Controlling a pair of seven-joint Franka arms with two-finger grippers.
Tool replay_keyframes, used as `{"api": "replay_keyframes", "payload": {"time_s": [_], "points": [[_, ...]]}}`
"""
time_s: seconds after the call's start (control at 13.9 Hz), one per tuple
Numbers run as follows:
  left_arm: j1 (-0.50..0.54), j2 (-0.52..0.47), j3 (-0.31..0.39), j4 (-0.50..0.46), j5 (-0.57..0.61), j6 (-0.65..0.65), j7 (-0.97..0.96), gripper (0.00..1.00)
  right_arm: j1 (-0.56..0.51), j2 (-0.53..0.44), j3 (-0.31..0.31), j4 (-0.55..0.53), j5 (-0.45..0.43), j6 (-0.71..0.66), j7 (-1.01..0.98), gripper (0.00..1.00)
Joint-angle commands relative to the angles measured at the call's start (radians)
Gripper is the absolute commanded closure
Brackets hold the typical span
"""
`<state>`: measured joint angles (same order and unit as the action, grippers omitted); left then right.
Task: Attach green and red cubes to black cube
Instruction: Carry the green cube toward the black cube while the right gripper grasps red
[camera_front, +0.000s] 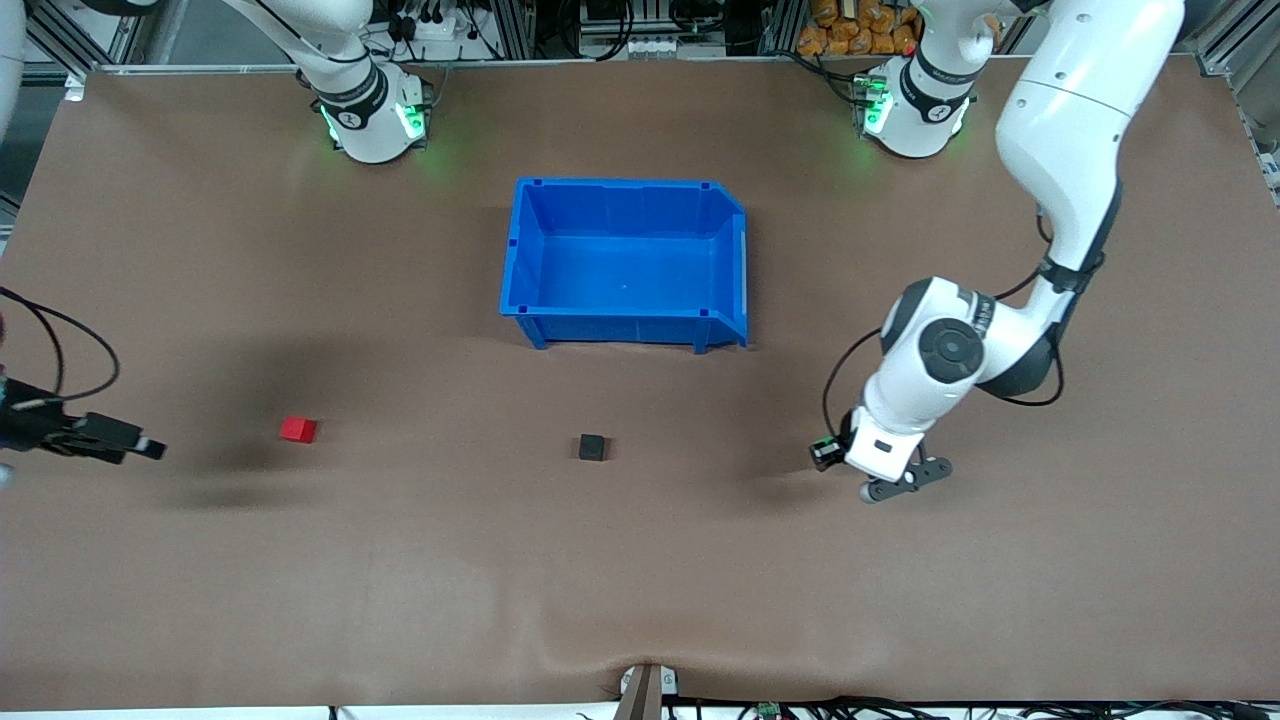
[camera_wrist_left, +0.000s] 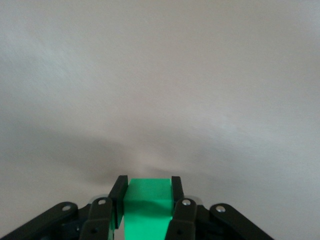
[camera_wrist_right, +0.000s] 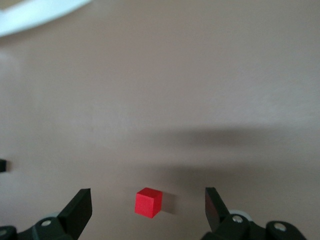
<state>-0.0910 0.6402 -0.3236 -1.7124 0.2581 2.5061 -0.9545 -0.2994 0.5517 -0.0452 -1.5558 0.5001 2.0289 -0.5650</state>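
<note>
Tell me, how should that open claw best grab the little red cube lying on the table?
By two opposite flat side faces, coming straight down from above. The red cube sits alone on the table with room around it, and the right end effector has its fingers spread wider than the cube.

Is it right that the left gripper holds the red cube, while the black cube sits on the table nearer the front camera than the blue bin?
Not quite. The left gripper holds the green cube, as the left wrist view shows. The black cube does sit nearer the front camera than the blue bin.
</note>
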Motion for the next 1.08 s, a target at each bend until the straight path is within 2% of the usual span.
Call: {"api": "replay_keyframes", "payload": {"time_s": [0.0, 0.14, 0.22, 0.29, 0.65, 0.86, 1.0], "points": [[-0.056, 0.019, 0.003, 0.057, 0.007, -0.020, -0.232, 1.00, 0.101, 0.008, -0.010, -0.010, -0.157, -0.001, 0.102, 0.00], [-0.110, 0.059, 0.004, 0.130, -0.019, -0.053, -0.411, 1.00, 0.164, 0.007, -0.009, -0.024, -0.352, -0.002, 0.366, 0.00], [-0.139, 0.085, 0.004, 0.176, -0.035, -0.076, -0.481, 1.00, 0.186, 0.007, -0.009, -0.035, -0.423, -0.006, 0.455, 0.00], [-0.171, 0.113, 0.011, 0.213, -0.049, -0.102, -0.541, 1.00, 0.201, 0.007, -0.009, -0.062, -0.452, 0.002, 0.500, 0.00], [-0.265, 0.252, 0.014, 0.411, -0.071, -0.115, -0.802, 1.00, 0.236, -0.009, -0.009, -0.185, -0.456, 0.080, 0.592, 0.00], [-0.312, 0.314, 0.017, 0.482, -0.072, -0.113, -0.909, 1.00, 0.250, -0.006, -0.009, -0.272, -0.456, 0.239, 0.649, 0.00], [-0.357, 0.337, 0.047, 0.507, -0.072, -0.115, -1.001, 1.00, 0.264, -0.004, -0.007, -0.299, -0.454, 0.271, 0.686, 0.00]]}}
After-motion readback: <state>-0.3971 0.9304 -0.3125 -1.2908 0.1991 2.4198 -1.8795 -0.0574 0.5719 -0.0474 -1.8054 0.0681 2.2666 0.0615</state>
